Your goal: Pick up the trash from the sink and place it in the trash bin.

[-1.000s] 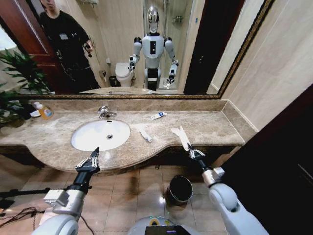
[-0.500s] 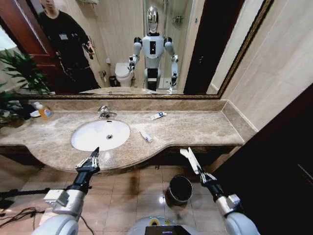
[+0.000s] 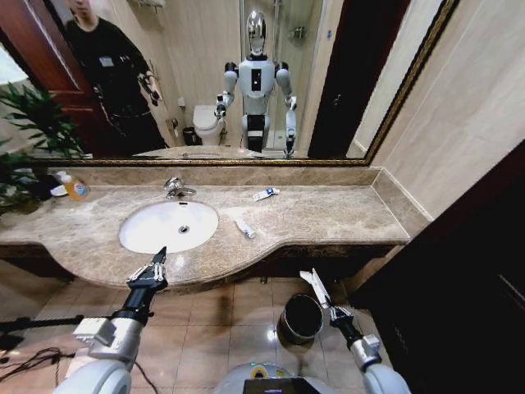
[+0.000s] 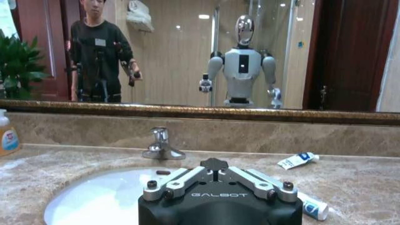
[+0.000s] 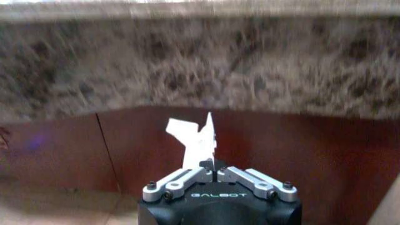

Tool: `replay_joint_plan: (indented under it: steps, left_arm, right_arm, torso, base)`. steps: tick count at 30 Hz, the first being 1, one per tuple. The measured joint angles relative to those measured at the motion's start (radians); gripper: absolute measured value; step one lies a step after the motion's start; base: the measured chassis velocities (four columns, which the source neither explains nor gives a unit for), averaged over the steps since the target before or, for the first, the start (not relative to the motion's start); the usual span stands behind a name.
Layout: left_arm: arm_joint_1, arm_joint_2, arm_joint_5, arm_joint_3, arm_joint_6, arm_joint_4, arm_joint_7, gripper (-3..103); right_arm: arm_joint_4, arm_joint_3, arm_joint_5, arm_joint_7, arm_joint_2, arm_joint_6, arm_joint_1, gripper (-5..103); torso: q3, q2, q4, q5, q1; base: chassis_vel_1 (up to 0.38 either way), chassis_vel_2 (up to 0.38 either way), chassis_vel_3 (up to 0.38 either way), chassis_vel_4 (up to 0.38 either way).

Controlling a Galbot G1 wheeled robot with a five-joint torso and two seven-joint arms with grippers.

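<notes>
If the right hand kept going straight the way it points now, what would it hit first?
Probably the dark wood panel under the counter. The right hand, shut on a white wrapper, faces that panel in its wrist view, with the bin below it. Depth is unclear.

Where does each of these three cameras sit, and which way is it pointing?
Head view: on the robot's head, looking down at the sink, the trash bin and both arms.
Left wrist view: behind the left end effector, facing sink and mirror.
Right wrist view: behind the right end effector, facing the counter edge, holding a white sachet.
Head and left wrist views share the faucet.
</notes>
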Motion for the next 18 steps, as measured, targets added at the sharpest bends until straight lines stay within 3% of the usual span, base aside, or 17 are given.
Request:
replay_joint_plan:
  steps: [18]
  left_arm:
    - [0.0,0.0,0.0,0.0,0.0,0.0,0.0,0]
  right_arm:
    - [-0.33,-0.028,-0.076,-0.012,0.052,0.068,0.124,0]
  torso:
    - [0.0,0.0,0.0,-0.0002,0.0]
  base:
    - [0.0,0.0,0.0,0.0]
